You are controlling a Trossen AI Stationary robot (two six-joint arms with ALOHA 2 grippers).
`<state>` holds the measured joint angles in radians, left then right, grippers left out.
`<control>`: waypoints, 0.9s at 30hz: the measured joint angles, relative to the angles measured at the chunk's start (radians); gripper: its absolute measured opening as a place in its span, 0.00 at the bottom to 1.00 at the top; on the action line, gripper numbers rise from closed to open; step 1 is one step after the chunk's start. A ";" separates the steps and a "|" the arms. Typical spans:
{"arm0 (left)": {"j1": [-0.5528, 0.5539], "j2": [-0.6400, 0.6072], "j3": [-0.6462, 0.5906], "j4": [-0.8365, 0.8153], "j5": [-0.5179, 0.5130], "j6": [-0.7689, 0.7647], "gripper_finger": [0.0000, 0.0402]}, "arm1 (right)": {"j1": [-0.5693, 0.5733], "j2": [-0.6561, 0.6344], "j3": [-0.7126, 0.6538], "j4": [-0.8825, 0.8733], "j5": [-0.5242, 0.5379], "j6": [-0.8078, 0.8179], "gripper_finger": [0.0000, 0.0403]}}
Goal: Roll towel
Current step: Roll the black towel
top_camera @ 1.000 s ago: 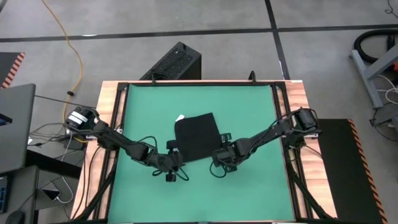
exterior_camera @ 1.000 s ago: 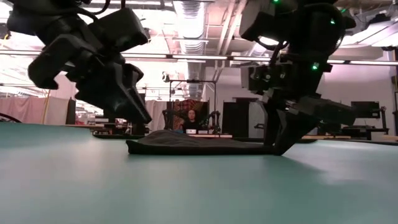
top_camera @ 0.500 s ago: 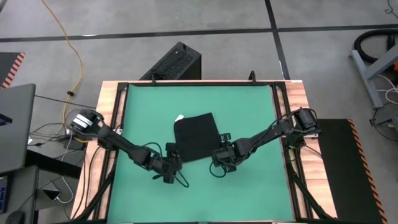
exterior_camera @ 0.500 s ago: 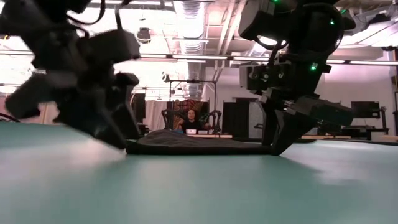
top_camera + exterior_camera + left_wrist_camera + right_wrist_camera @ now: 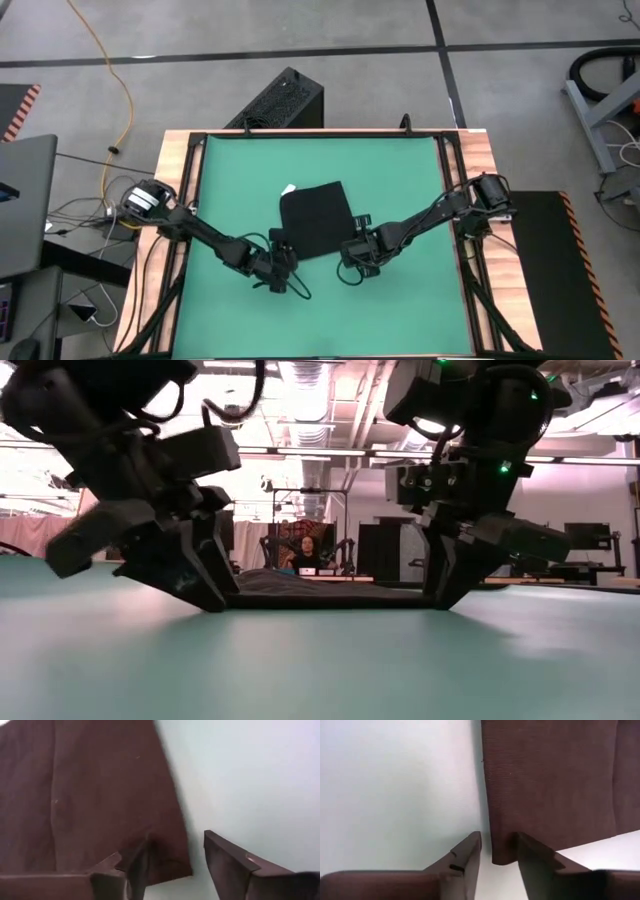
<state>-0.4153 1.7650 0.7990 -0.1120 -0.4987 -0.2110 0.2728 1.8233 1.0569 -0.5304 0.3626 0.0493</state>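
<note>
Soft black cloth towel (image 5: pixel 317 218) flat on green mat (image 5: pixel 400 175); we see small white tag (image 5: pixel 289 189) only from above. Wrist views add: left gripper (image 5: pixel 172 857) jaws spread, straddling one near corner; right gripper (image 5: pixel 497 851) jaws parted around other corner, not clamped. Low view shows person (image 5: pixel 303 549) behind.

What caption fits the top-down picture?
Two tools, left and right, reach the near corners of a black towel.

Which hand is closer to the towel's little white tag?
Left. The left hand sits at the towel's near left corner, below the tag; the right hand is at the opposite near corner.
</note>
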 joint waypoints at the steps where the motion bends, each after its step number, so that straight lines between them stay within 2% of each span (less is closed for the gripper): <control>1: 0.007 0.001 0.000 -0.010 0.001 -0.016 0.40 | -0.002 0.000 0.000 0.000 -0.003 0.001 0.34; 6: 0.034 0.002 -0.002 -0.007 -0.006 -0.017 0.24 | -0.009 0.001 0.000 0.003 -0.010 0.006 0.21; 10: 0.043 0.003 -0.002 -0.025 -0.008 -0.010 0.07 | -0.020 0.002 0.000 0.012 0.002 0.060 0.05; 12: 0.046 0.002 -0.003 -0.042 -0.020 -0.013 0.02 | -0.020 0.004 0.001 0.016 0.041 0.073 0.03; 15: 0.046 -0.010 0.008 -0.086 -0.031 -0.032 0.01 | -0.012 0.008 0.024 -0.017 0.086 0.075 0.02; 21: 0.031 -0.088 0.101 -0.277 -0.042 -0.056 0.00 | 0.025 0.007 0.139 -0.126 0.159 0.055 0.01; 27: 0.021 -0.205 0.203 -0.476 -0.140 -0.019 0.00 | 0.064 0.004 0.289 -0.272 0.281 0.011 0.00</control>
<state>-0.3946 1.5598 1.0016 -0.5878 -0.6383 -0.2299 0.3365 1.8275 1.3463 -0.8028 0.6436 0.0600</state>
